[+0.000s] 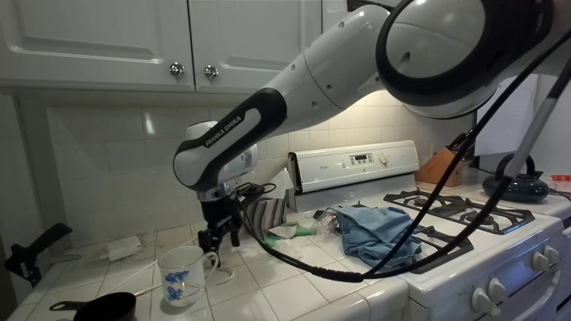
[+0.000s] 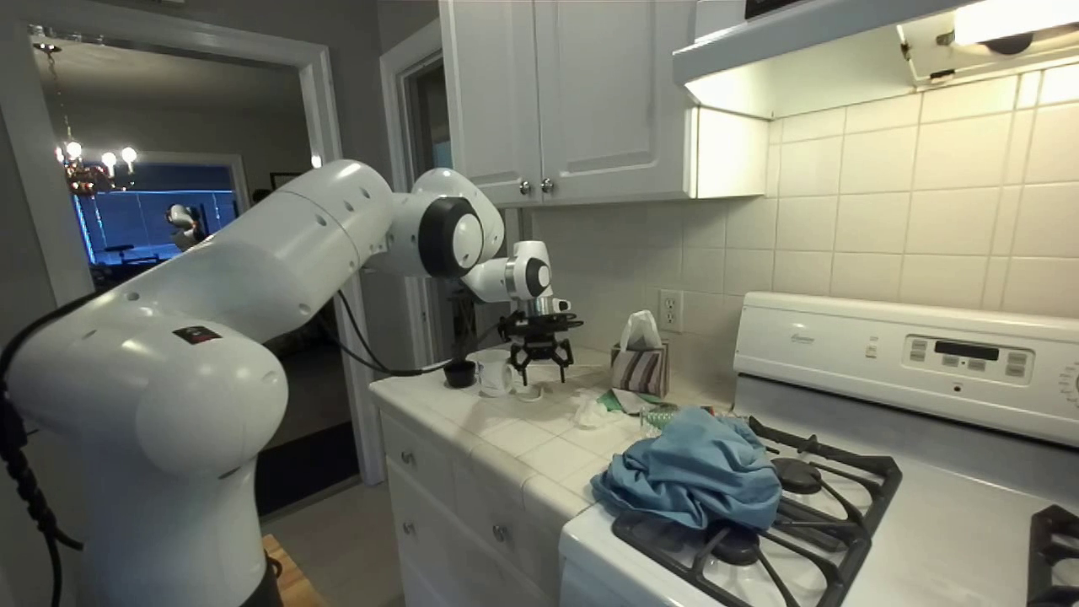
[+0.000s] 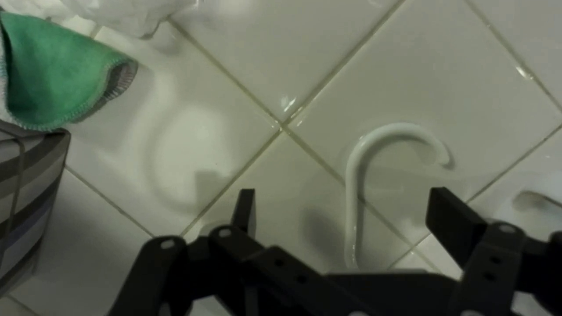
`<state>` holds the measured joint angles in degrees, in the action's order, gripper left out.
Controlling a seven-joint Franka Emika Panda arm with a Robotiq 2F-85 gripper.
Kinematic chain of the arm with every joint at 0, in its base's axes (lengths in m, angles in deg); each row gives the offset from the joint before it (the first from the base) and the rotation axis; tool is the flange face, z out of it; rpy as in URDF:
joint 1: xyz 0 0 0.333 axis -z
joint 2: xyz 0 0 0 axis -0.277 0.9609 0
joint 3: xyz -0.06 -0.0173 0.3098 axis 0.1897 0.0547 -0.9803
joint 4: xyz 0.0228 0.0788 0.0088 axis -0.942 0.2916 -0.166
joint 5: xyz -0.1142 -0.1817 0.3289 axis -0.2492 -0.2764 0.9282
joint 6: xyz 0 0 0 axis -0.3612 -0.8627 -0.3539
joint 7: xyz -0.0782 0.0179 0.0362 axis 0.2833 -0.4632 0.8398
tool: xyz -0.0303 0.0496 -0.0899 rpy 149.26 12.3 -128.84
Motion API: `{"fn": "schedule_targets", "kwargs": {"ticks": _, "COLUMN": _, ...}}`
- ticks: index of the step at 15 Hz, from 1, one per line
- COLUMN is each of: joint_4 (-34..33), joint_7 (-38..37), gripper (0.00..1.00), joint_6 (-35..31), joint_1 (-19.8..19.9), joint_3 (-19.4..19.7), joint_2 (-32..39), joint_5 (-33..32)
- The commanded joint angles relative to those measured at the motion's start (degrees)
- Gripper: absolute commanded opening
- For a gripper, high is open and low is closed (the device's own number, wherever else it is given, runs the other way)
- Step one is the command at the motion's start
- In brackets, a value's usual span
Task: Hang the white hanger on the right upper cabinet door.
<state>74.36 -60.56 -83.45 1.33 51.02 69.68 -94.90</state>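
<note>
Black fingers, spread wide, at the bottom of the wrist view. Seen between and above them, right of centre: hook of the white hanger, lying on the worktop. Upper left, green cloth; left edge, striped tissue box. Lower left in an exterior view, I note a flowered mug beside a black pan. Right upper cabinet door, top middle of an exterior view, closed.
</note>
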Motion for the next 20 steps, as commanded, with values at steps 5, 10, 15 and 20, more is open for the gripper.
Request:
{"fn": "schedule_targets", "kwargs": {"ticks": 5, "joint_4": -6.3, "joint_7": 6.0, "gripper": 0.96, "joint_6": 3.0, "joint_1": -0.1, "joint_3": -0.8, "joint_2": 4.4, "joint_5": 1.3}}
{"fn": "schedule_targets", "kwargs": {"ticks": 10, "joint_4": -5.6, "joint_7": 4.7, "gripper": 0.84, "joint_6": 1.9, "joint_1": 0.4, "joint_3": -0.9, "joint_2": 4.5, "joint_5": 1.1}}
{"fn": "schedule_targets", "kwargs": {"ticks": 15, "joint_4": -5.2, "joint_7": 4.8, "gripper": 0.58, "joint_6": 1.7, "joint_1": 1.1, "joint_3": -0.9, "joint_2": 4.3, "joint_5": 1.2}}
{"fn": "schedule_targets", "kwargs": {"ticks": 20, "joint_4": -5.0, "joint_7": 4.7, "gripper": 0.42, "joint_6": 1.6, "joint_1": 1.5, "joint_3": -1.0, "joint_2": 4.2, "joint_5": 1.2}}
